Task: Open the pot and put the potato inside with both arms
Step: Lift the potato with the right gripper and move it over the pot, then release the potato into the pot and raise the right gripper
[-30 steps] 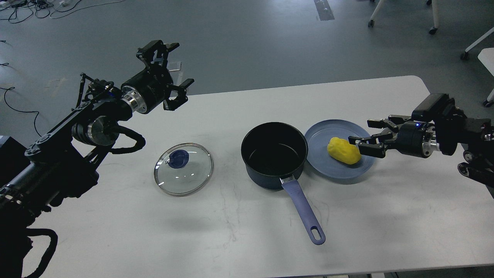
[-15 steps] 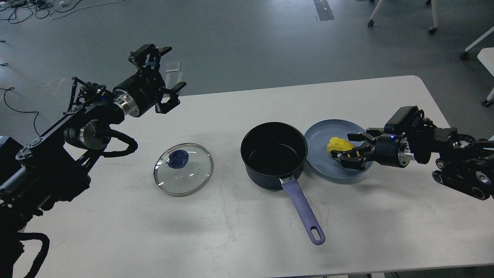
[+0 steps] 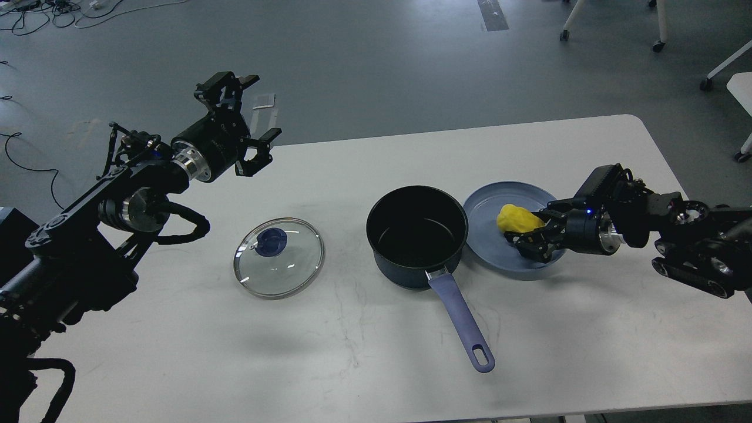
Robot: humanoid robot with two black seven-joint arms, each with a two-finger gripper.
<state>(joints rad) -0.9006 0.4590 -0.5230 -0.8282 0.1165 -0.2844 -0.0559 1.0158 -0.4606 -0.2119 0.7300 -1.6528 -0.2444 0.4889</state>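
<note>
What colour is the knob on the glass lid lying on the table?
Dark blue; the round knob sits off-centre on the clear glass lid, seen best in the head view.

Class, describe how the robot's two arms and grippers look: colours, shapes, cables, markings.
Both arms are black and jointed, with shiny silver wrist rings and looping black cables. The left gripper and right gripper are black two-finger claws. A small blue light glows by the right wrist. Markings are unreadable.
</note>
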